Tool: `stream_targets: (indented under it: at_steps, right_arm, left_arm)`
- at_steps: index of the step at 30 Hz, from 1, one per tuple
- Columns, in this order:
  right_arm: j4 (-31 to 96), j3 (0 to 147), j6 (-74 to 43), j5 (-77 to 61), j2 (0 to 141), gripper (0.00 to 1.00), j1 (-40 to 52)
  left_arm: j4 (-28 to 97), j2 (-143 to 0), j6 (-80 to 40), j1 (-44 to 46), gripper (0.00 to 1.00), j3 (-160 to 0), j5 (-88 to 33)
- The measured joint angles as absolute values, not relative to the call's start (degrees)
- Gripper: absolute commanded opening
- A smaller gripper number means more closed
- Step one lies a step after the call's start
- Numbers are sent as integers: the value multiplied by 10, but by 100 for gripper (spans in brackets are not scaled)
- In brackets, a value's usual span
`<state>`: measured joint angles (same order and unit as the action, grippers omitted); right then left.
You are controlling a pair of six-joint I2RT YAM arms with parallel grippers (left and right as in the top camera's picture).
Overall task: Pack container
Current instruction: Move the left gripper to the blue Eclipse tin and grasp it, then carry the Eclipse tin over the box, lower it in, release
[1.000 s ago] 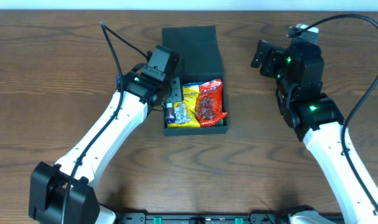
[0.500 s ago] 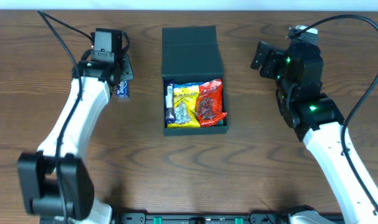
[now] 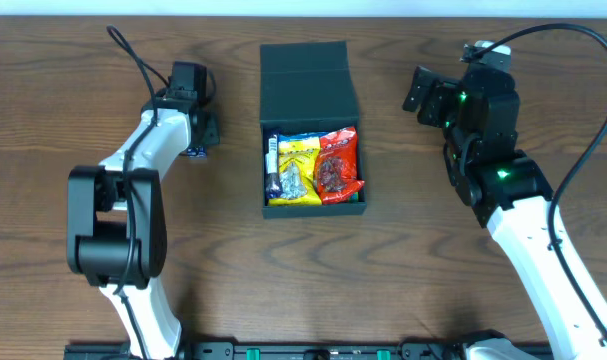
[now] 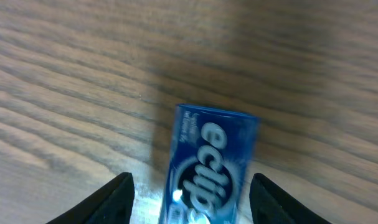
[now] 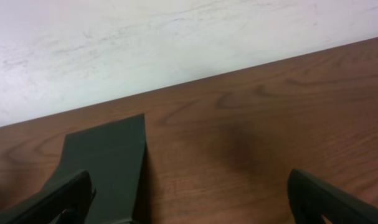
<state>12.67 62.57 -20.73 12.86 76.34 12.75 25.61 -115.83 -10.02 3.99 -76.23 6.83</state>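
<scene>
Black-fingered left claw [image 4: 193,190], spread wide, now straddles the gum pack [image 4: 213,155], having edged in over it since half a second ago. To its right, toward the counter's [image 3: 73,40] far edge, lies the container [image 3: 308,80], flipped wide. Right claw [image 5: 192,196] gapes near the far-right corner.

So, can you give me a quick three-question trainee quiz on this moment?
1. True or false: the container has its lid shut.
2. Where is the blue Eclipse packet? A: inside the container. B: on the table, between the fingers of the left gripper. C: lifted clear of the table.
3. Fill in: the right gripper is ___ (open or shut).
Key: 1 false, the lid stands open; 2 B; 3 open.
</scene>
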Motion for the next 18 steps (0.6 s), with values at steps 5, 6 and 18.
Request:
stream_targets:
  at_steps: [5, 6, 18]
  right_arm:
    - [127, 626, -207, 129, 763, 99, 128]
    - [127, 626, -207, 129, 763, 99, 128]
    - [124, 626, -207, 132, 763, 99, 106]
  left_arm:
    - [245, -1174, -95, 33, 36, -762, 46]
    - [244, -1174, -96, 33, 33, -762, 45]
    - [298, -1128, -91, 34, 17, -763, 13]
